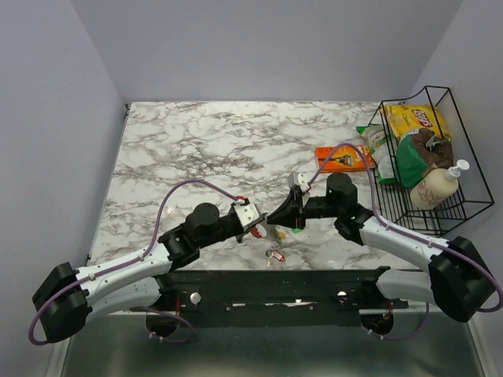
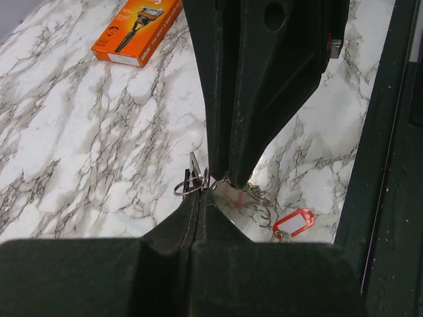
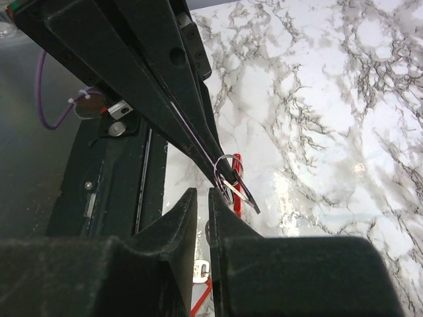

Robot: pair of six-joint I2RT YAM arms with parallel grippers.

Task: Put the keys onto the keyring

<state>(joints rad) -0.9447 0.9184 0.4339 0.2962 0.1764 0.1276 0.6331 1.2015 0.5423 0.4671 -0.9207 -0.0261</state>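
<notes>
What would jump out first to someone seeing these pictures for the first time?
Two black claws meet tip to tip near the front middle of the table, the left claw pinching a tiny keyring just in front of the right claw. A red-tagged key is just below them; an orange packet and a stuffed wire basket sit at right.

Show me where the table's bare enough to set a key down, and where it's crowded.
Bare: the far-left marble table beyond the left arm; also the far strip left of the orange packet. Crowded: near centre, where left gripper and right gripper meet at the keyring, red-tagged key below; and by the wire basket.
</notes>
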